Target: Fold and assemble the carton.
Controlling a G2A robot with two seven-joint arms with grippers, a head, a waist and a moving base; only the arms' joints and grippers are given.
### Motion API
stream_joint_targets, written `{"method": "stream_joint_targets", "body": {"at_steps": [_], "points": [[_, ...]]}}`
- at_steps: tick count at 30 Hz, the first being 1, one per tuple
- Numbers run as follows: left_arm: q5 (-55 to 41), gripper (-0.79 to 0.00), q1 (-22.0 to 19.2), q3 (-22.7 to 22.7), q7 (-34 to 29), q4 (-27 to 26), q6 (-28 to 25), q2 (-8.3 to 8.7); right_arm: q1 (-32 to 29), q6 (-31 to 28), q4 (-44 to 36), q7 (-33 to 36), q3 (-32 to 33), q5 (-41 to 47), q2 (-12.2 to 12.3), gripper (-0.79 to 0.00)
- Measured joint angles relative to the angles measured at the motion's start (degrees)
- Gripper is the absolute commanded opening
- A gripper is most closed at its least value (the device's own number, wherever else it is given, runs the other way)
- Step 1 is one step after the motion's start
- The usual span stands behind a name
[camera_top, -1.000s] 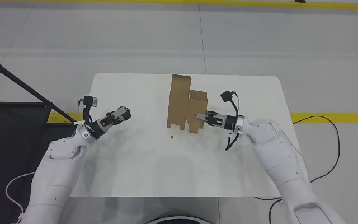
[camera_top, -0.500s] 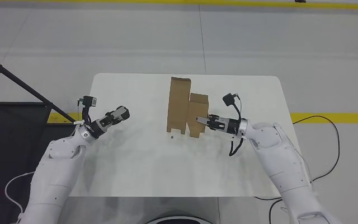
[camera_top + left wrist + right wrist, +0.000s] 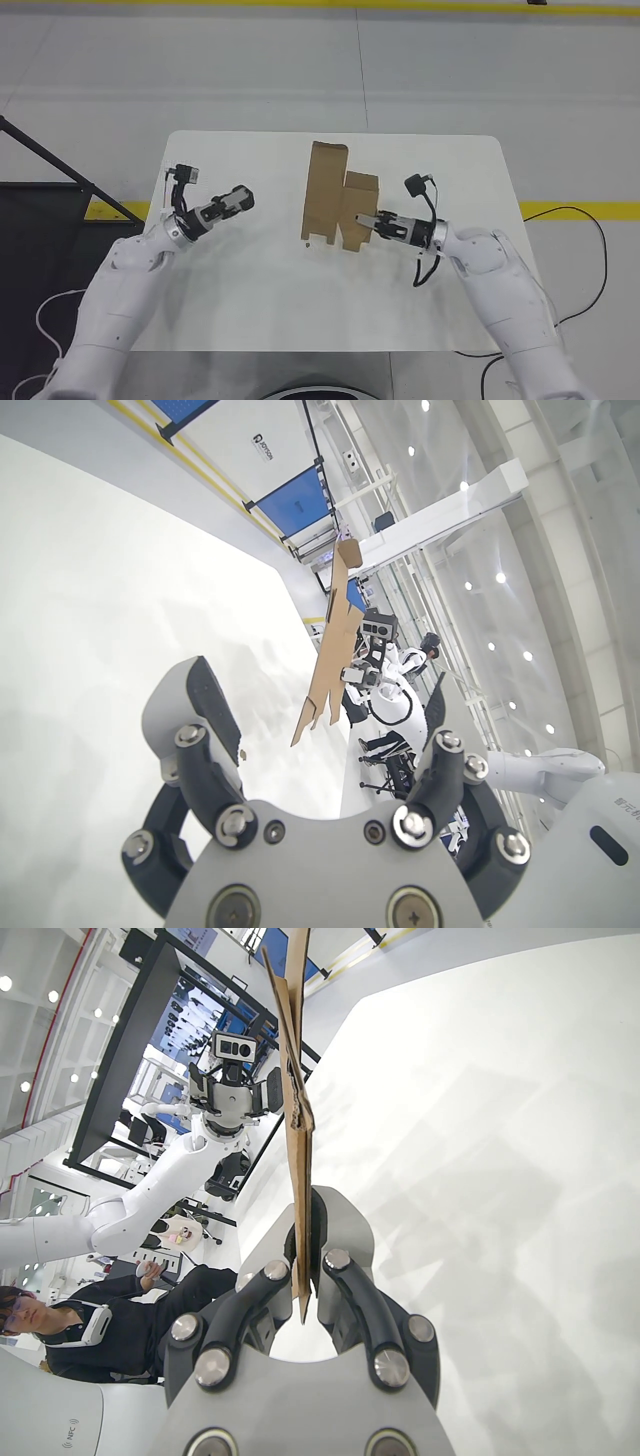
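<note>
A flat brown cardboard carton (image 3: 334, 198) is held up off the white table (image 3: 250, 290) near its middle, tilted, with its flaps unfolded. My right gripper (image 3: 365, 220) is shut on the carton's edge; in the right wrist view the carton (image 3: 297, 1118) runs edge-on between that gripper's pads (image 3: 303, 1248). My left gripper (image 3: 243, 199) hovers open over the table's left side, well apart from the carton, with nothing between its fingers (image 3: 212, 705). The left wrist view shows the carton (image 3: 332, 650) standing slanted farther off.
A tiny dark speck (image 3: 307, 245) lies on the table by the carton's lower corner. The table's near half and far right are bare. A black stand bar (image 3: 45, 155) slants past the table's left edge.
The right gripper has drawn the carton a little toward the robot and tilted it up. The left arm has swung inward toward the carton, its gripper still open.
</note>
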Motion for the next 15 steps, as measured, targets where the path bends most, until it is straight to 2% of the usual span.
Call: {"method": "stream_joint_targets", "body": {"at_steps": [7, 15], "points": [[-2.0, 0.000, -1.5, 3.8, -1.4, 1.4, -7.1, -0.82, -0.6, -2.9, -1.2, 1.7, -0.1, 2.9, 0.5, -0.785], [-1.9, 0.000, -1.4, 4.0, -1.2, 1.4, -7.2, -0.81, -0.6, -3.1, -1.3, 1.8, -0.2, 3.0, 0.5, -0.785]]}}
